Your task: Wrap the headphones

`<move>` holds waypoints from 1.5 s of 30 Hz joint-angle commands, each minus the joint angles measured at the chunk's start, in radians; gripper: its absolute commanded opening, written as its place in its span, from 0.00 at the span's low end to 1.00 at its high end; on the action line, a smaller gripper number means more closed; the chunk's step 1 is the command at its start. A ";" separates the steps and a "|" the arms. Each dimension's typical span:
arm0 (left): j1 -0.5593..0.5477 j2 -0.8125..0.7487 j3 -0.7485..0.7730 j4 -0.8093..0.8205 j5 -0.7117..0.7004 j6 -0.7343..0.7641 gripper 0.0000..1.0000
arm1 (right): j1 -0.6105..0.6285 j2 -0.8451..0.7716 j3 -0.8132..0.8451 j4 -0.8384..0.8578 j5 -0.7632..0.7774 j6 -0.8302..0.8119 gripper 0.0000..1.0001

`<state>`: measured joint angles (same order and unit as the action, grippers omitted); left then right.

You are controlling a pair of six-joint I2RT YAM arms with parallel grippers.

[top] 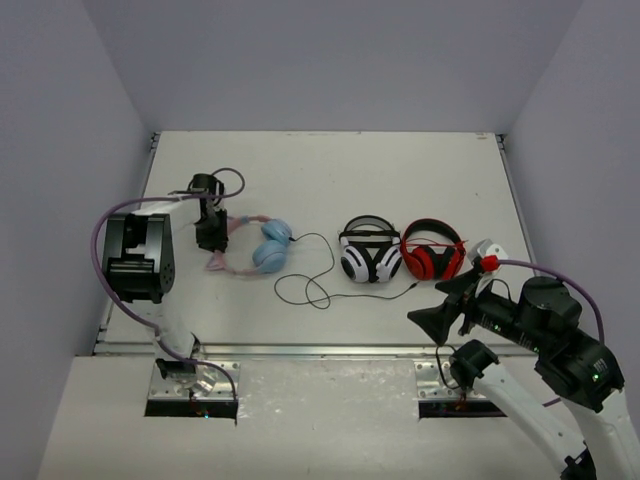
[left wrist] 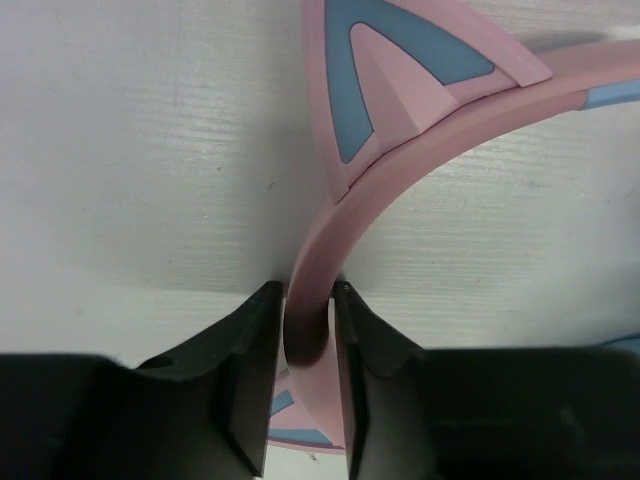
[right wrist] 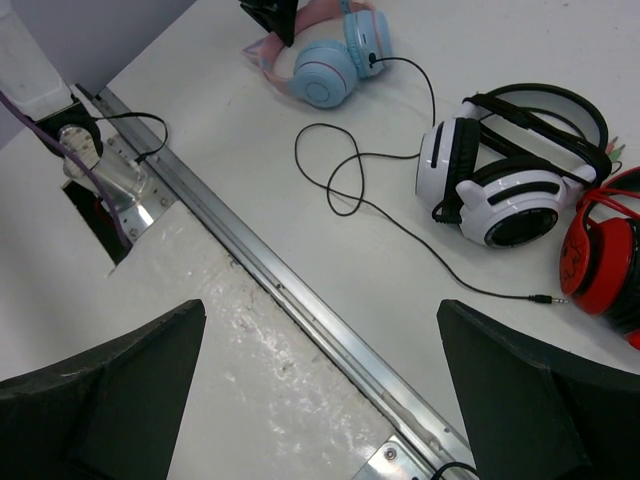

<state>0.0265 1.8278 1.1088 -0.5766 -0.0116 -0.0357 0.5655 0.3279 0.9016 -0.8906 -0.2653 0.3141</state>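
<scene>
The headphones [top: 270,250] lie on the left of the table, light-blue ear cups side by side, pink headband [top: 232,266] curving to the left. Their thin black cable [top: 312,288] loops over the table toward the right and ends in a plug [right wrist: 545,298]. My left gripper [top: 212,238] points down at the headband. In the left wrist view the gripper [left wrist: 305,300] is partly open around the pink band [left wrist: 400,170] just below a cat ear [left wrist: 400,60]. My right gripper [top: 450,300] hangs open over the table's near edge, nothing between its fingers [right wrist: 120,380].
A white-and-black pair [top: 368,255] and a red-and-black pair [top: 432,252] lie side by side right of the cable loop. A metal rail [right wrist: 300,300] runs along the table's near edge. Grey walls close in the left, back and right.
</scene>
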 commanded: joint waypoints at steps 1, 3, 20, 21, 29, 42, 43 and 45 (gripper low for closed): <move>-0.013 0.045 -0.049 0.041 -0.080 -0.027 0.27 | 0.005 0.016 0.030 0.062 0.028 0.003 0.99; -0.013 0.041 -0.058 0.057 -0.093 -0.032 0.40 | 0.005 0.020 0.026 0.070 0.028 0.011 0.99; -0.013 0.065 -0.046 0.168 0.007 -0.050 0.64 | 0.005 0.117 -0.001 0.153 -0.052 0.055 0.99; -0.013 0.064 -0.047 0.176 0.007 -0.049 0.64 | 0.005 0.120 -0.004 0.156 -0.064 0.062 0.99; -0.011 0.064 -0.052 0.166 0.004 -0.062 0.16 | 0.005 0.131 -0.006 0.186 -0.118 0.103 0.99; -0.034 -0.592 -0.151 0.080 -0.177 -0.119 0.00 | 0.005 0.157 -0.114 0.473 -0.256 0.154 0.99; -0.055 -0.643 -0.153 0.072 -0.183 -0.127 0.00 | 0.005 0.157 -0.128 0.516 -0.274 0.160 0.99; -0.098 -0.792 -0.152 0.052 -0.189 -0.133 0.00 | 0.005 0.178 -0.157 0.626 -0.307 0.172 0.99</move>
<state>-0.0120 1.2068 0.9363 -0.5438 -0.1902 -0.1326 0.5655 0.4786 0.7712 -0.4976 -0.4870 0.4591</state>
